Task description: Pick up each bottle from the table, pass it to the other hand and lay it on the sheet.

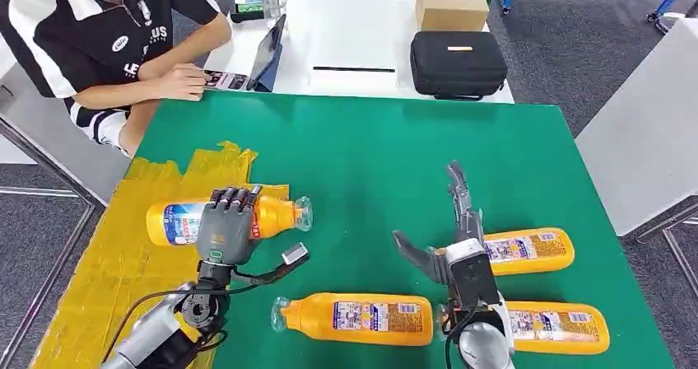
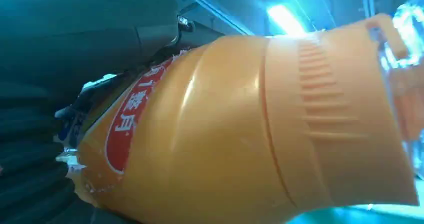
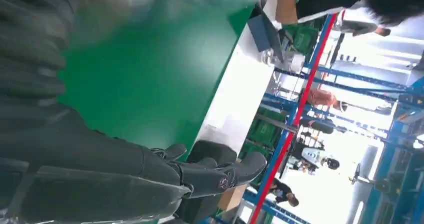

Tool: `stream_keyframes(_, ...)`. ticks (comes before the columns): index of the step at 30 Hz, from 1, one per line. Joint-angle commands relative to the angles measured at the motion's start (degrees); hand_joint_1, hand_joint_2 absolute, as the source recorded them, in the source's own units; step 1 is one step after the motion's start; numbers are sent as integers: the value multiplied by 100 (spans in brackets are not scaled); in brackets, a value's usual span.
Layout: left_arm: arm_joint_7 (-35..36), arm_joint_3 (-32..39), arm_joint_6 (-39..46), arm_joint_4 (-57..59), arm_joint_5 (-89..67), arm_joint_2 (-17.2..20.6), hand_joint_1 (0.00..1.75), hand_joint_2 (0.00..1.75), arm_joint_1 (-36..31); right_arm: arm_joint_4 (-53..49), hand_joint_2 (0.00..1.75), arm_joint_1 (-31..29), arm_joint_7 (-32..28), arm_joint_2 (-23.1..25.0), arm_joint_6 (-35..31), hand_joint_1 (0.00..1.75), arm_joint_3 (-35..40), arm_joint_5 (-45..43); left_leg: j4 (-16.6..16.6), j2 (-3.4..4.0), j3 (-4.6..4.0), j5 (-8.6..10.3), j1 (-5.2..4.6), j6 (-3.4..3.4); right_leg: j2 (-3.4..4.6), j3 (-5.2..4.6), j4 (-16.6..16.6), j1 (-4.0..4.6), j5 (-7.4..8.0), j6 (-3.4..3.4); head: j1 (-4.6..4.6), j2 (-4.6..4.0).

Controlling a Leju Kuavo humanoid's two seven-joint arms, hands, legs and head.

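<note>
Left hand [image 1: 228, 225]: left of centre; fingers wrapped over an orange bottle [image 1: 276, 215], held in the air above the yellow sheet [image 1: 99, 262] edge
Right hand [image 1: 449, 237]: lower right; fingers spread, holding nothing
Other bottles: one bottom centre [image 1: 362, 318]; two at lower right [image 1: 527, 249], [image 1: 560, 326] on green table [image 1: 370, 155]

glossy orange plastic bottle [image 2: 210, 134] with ribbed cap and paper-like label, held in matt grey plastic left hand [image 1: 226, 225]. crinkled yellow sheet [image 1: 107, 262]. smooth matt green table [image 1: 387, 155]. black fabric-look case [image 1: 458, 63]. plain cardboard box [image 1: 451, 4].
</note>
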Motion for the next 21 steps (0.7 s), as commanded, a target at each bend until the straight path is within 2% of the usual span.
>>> stream_keyframes(1, -387, -782, 18, 1509, 1, 23, 175, 175, -400, 22, 175, -21, 1, -17, -173, 0, -396, 104, -7, 1, 39, -15, 8, -21, -7, 40, -8, 8, -14, -7, 0, 0)
stream_keyframes(3, -475, -667, 18, 1655, 1, -66, 173, 175, -328, -74, 175, 49, 29, 15, -197, 0, -481, 179, -5, -6, 36, -14, 8, -20, -12, 39, -8, 9, -15, -7, 2, 0)
stream_keyframes(4, -609, -490, 18, 1665, 1, -98, 143, 175, -264, -140, 175, 104, 58, 36, -192, 0, -521, 240, -5, -3, 22, -9, 5, -14, -7, 24, -7, 6, -10, -5, 2, 0)
stream_keyframes(5, -594, -450, 18, 1635, 1, -82, 0, 175, -239, -164, 175, 131, 63, 38, -186, 0, -535, 252, -3, -4, 29, -14, 8, -19, -10, 32, -6, 8, -14, -6, 0, 0)
stream_keyframes(10, -453, -441, 18, 1654, 1, -74, 0, 175, -211, -193, 175, 156, 76, 60, -163, 0, -573, 307, -3, -4, 30, -16, 7, -22, -9, 32, -4, 8, -16, -8, 0, 0)
stream_keyframes(15, -343, -96, 18, 1825, 1, -193, 0, 175, -162, -150, 175, 135, 72, 68, -199, 0, -626, 454, 1, -1, 41, -24, 13, -29, -10, 44, -3, 14, -22, -10, 2, 0)
stream_keyframes(18, -799, 568, 18, 1741, 1, -375, 0, 175, 59, -96, 175, 142, 84, 51, -322, 0, -640, 683, 1, -2, 42, -25, 13, -28, -11, 47, -5, 14, -23, -10, 2, 0)
stream_keyframes(19, -1220, 1057, 18, 1517, 1, -493, 0, 175, 246, -101, 175, 153, 99, 50, -397, 0, -655, 842, -4, 0, 20, -12, 6, -15, -4, 23, -8, 7, -9, -5, 0, 0)
stream_keyframes(20, -1529, 1400, 18, 1333, 1, -573, 0, 175, 376, -117, 175, 171, 135, 50, -486, 0, -664, 1108, -3, 2, 37, -21, 10, -22, -6, 40, -8, 11, -18, -7, 2, 0)
stream_keyframes(21, -2004, 1956, 18, 1058, 1, -772, 0, 0, 590, -158, 175, 197, 227, 37, -635, 0, -700, 1594, -4, 4, 17, -11, 4, -12, 0, 19, -8, 4, -8, -3, 2, 0)
